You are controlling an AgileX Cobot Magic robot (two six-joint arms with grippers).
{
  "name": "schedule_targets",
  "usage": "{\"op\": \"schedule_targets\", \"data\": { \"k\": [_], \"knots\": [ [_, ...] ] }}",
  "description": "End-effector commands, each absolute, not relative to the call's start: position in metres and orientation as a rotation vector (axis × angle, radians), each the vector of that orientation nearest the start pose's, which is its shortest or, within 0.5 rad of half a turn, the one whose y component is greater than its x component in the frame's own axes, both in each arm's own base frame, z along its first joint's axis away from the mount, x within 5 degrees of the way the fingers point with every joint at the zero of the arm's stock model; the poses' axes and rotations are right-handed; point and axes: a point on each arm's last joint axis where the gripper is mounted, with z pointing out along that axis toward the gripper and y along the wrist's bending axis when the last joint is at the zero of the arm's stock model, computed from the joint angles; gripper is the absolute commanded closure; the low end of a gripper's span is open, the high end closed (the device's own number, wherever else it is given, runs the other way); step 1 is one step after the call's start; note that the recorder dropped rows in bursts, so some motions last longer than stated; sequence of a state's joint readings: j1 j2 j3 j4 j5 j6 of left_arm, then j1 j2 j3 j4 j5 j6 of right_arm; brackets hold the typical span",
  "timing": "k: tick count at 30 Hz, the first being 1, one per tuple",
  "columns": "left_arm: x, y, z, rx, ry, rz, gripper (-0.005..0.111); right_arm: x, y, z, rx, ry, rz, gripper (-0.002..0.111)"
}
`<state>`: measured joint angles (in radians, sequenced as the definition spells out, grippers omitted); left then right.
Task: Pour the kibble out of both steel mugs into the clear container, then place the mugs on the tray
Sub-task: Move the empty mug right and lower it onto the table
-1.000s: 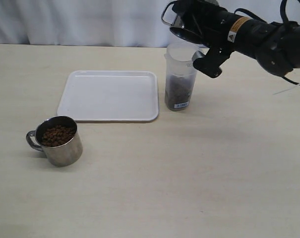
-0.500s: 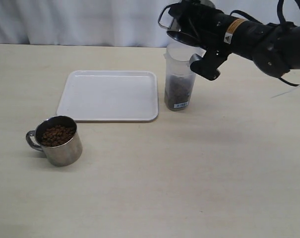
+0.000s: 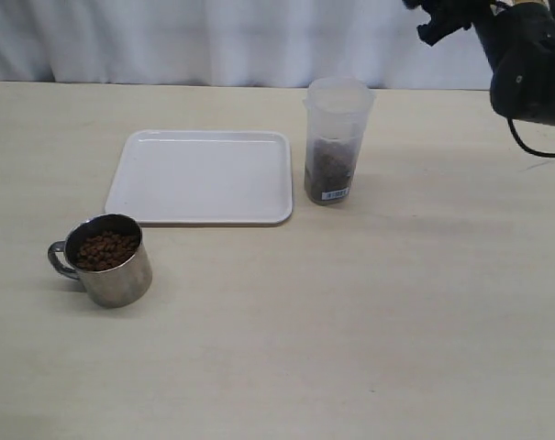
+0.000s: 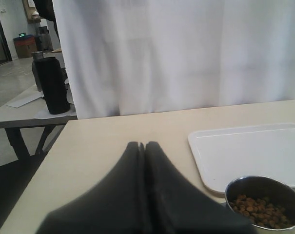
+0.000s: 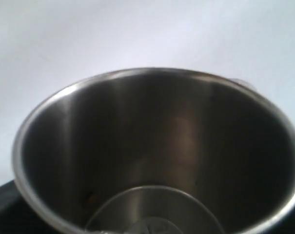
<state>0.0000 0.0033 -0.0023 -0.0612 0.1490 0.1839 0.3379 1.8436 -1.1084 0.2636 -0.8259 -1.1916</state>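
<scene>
One steel mug (image 3: 107, 261) full of kibble (image 3: 105, 248) stands at the front left of the table, handle to the left. The white tray (image 3: 204, 174) lies behind it, bare. Right of the tray stands the clear container (image 3: 335, 137), with kibble (image 3: 329, 170) in its lower part. My left gripper (image 4: 142, 145) is shut and holds nothing, well above the table, with the full mug (image 4: 264, 204) ahead and to its right. The second steel mug (image 5: 157, 146) fills the right wrist view, held close and empty inside. Only my right arm (image 3: 525, 64) shows in the exterior view, high at the back right.
A white curtain (image 3: 213, 37) runs behind the table. In the left wrist view a second table (image 4: 20, 114) with a dark cylinder (image 4: 52, 85) stands beyond the table's edge.
My right arm has lifted away from over the clear container, up and to the right, taking the mug out of the exterior view. The left side has not moved.
</scene>
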Motion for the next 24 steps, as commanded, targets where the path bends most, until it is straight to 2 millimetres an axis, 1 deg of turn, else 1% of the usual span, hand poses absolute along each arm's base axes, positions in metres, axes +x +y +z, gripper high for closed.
{"op": "schedule_targets", "data": {
  "k": [1, 3, 5, 8, 10, 14, 17, 20, 24],
  "knots": [
    [0.056, -0.001, 0.200, 0.102, 1.622, 0.086, 0.107, 0.390, 0.103, 0.259, -0.583, 1.342, -0.384, 0.104],
    [0.056, -0.001, 0.200, 0.102, 1.622, 0.086, 0.107, 0.385, 0.094, 0.252, -0.556, 1.371, -0.256, 0.104],
    [0.056, -0.001, 0.200, 0.102, 1.622, 0.086, 0.107, 0.382, 0.088, 0.242, -0.578, 1.401, -0.119, 0.104],
    [0.056, -0.001, 0.200, 0.102, 1.622, 0.086, 0.107, 0.373, 0.080, 0.223, -0.687, 1.470, 0.088, 0.104],
    [0.056, -0.001, 0.200, 0.102, 1.622, 0.086, 0.107, 0.367, 0.075, 0.207, -0.755, 1.518, 0.211, 0.104],
    [0.056, -0.001, 0.200, 0.102, 1.622, 0.086, 0.107, 0.355, 0.070, 0.167, -0.888, 1.563, 0.361, 0.104],
    [0.056, -0.001, 0.200, 0.104, 1.622, 0.088, 0.107, 0.351, 0.066, 0.138, -0.851, 1.592, 0.453, 0.104],
    [0.056, -0.001, 0.200, 0.105, 1.625, 0.089, 0.107, 0.348, 0.062, 0.117, -0.837, 1.579, 0.541, 0.104],
    [0.056, -0.001, 0.200, 0.105, 1.625, 0.089, 0.107, 0.340, 0.063, 0.093, -0.927, 1.581, 0.612, 0.104]
  ]
}}
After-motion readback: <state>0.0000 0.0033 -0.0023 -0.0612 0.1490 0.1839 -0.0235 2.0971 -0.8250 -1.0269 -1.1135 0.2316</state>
